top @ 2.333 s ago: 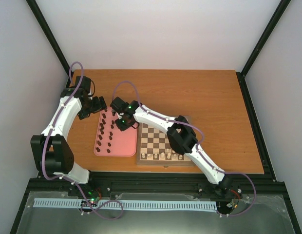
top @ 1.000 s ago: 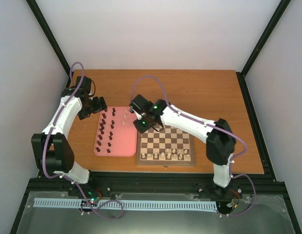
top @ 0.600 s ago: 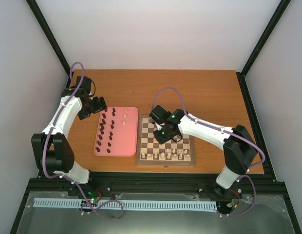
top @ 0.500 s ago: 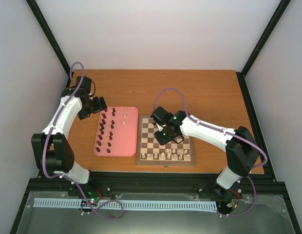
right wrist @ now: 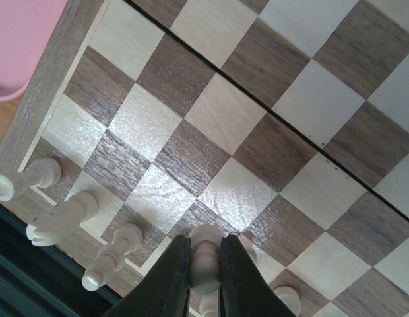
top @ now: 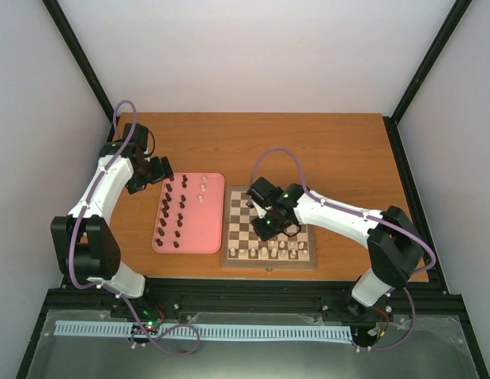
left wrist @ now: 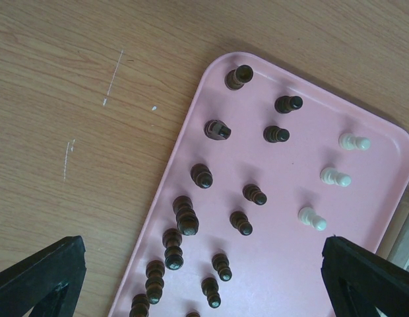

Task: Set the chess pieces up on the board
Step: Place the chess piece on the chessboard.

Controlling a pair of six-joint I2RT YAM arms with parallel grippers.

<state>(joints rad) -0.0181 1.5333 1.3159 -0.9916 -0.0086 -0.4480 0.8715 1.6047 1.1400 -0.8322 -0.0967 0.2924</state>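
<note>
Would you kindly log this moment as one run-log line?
right fingers: shut on white pawn | where: low over chessboard | left fingers: open above pink tray

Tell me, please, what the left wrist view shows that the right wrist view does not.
Only the left wrist view shows the dark brown pieces and three cream pieces standing on the pink tray, with the left hand open above them. Only the right wrist view shows a row of cream pieces along the board's edge and the right hand shut on one cream piece. Both show the pink tray, just a corner of it in the right wrist view, and the wooden table.
</note>
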